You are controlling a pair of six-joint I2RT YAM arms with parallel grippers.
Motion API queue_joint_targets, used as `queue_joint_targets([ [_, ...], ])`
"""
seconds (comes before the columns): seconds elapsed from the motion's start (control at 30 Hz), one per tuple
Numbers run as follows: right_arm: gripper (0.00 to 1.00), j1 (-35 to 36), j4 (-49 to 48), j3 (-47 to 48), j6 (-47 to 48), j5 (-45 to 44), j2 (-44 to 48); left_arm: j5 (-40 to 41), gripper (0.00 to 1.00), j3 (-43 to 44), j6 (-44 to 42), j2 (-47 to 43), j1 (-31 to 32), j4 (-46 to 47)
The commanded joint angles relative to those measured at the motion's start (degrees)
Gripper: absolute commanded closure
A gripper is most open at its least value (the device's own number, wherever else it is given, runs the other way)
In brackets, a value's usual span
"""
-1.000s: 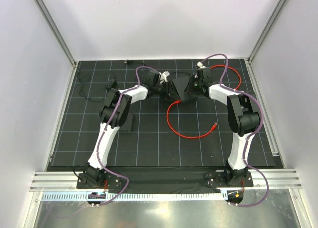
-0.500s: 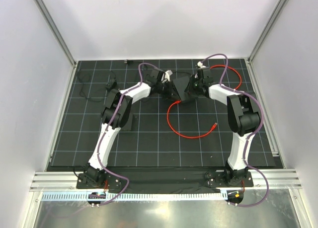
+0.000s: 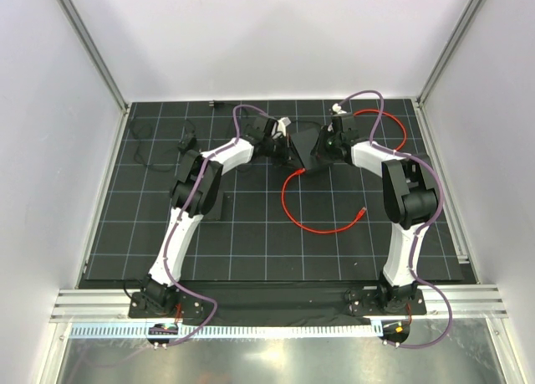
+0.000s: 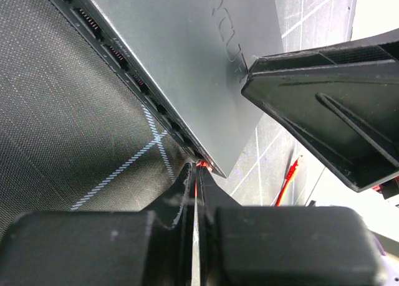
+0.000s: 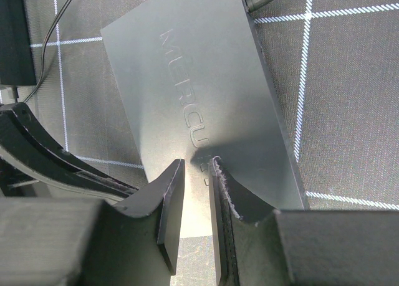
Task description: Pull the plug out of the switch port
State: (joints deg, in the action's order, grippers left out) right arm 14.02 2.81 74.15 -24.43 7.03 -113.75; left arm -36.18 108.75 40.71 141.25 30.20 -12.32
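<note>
Now the left gripper (image 4: 198, 174) jaws pinch the red plug (image 4: 201, 165) at the switch (image 4: 187, 49); the right gripper (image 5: 198, 169) jaws, nearly closed and empty, rest on its top.

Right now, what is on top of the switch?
The right gripper, nearly closed, rests its fingertips on the switch lid. They cover the end of its lettering; whether they press down cannot be told.

L fingers (image 4: 177, 195) tight on red plug (image 4: 201, 165) at near corner of grey switch (image 4: 187, 61), w/ grid mat (image 4: 62, 130) below
</note>
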Motion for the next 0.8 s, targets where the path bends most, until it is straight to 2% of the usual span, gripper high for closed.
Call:
queue_joint_targets([
  [0.0, 0.70, 0.0, 2.1, 1.5, -0.3, -0.4, -1.6, 5.0, 0.93, -1.2, -4.8, 0.5, 0.8, -5.4],
  [0.17, 0.70, 0.0, 2.1, 1.4, -0.3, -0.4, -1.5, 8.9, 0.75, -4.9, -8.5, -4.3, 0.8, -3.6],
  [0.3, 0.70, 0.0, 2.3, 1.3, -0.1, -0.5, -1.5, 3.9, 0.59, -3.1, -10.9, -4.5, -0.1, -3.4],
  [0.33, 0.70, 0.0, 2.2, 1.3, -0.1, -0.5, -1.4, 0.4, 0.54, -2.6, -10.8, -3.9, -0.4, -3.3],
  [0.47, 0.71, -0.1, 2.3, 1.3, 0.1, -0.6, -1.3, -5.1, 0.44, -1.7, -9.3, -2.2, -1.3, -3.1],
  [0.6, 0.71, -0.1, 2.1, 1.3, 0.0, -0.3, -1.5, -7.7, 0.44, 0.5, -9.5, -0.6, -1.4, -4.9],
  [0.77, 0.70, 0.0, 2.1, 1.6, 0.0, -0.1, -1.6, -11.3, 0.54, 2.1, -7.2, 2.6, -1.5, -6.3],
])
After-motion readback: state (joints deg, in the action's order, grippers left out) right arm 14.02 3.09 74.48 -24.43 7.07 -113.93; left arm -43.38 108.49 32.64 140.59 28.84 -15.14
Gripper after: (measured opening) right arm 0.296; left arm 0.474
